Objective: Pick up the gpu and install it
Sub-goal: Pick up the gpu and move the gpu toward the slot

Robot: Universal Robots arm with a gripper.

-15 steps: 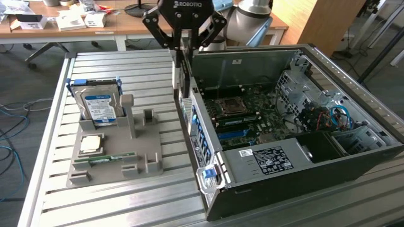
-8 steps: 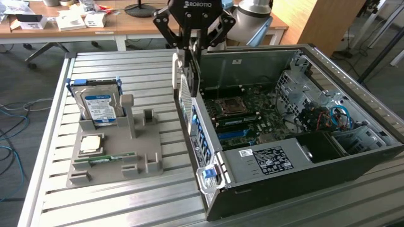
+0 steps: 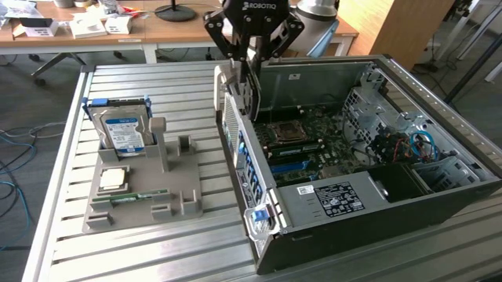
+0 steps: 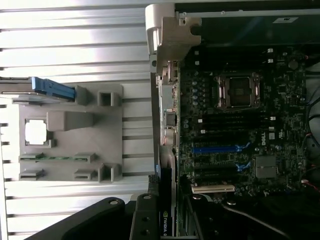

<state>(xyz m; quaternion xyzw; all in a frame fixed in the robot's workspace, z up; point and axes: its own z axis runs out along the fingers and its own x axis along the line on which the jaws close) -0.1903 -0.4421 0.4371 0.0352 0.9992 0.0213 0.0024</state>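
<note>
The gpu (image 3: 248, 94) hangs edge-on as a thin dark card, upright above the open computer case (image 3: 337, 235), just inside the case's slotted rear wall. My gripper (image 3: 253, 57) is shut on its upper edge, one finger on each face. In the wrist view the gpu (image 4: 167, 212) runs out from between the black fingers (image 4: 145, 215), with a green and white NVIDIA label on it. Its far end reaches over the motherboard's (image 4: 235, 130) edge beside the expansion slots. The card is above the board, apart from it.
A grey holder (image 3: 180, 176) on the slatted metal table (image 3: 157, 247) carries a hard drive (image 3: 121, 129), a processor chip (image 3: 114, 178) and a green memory stick (image 3: 129, 197). Cables and a drive cage fill the case's far side (image 3: 408, 147). A desk (image 3: 149, 29) stands behind.
</note>
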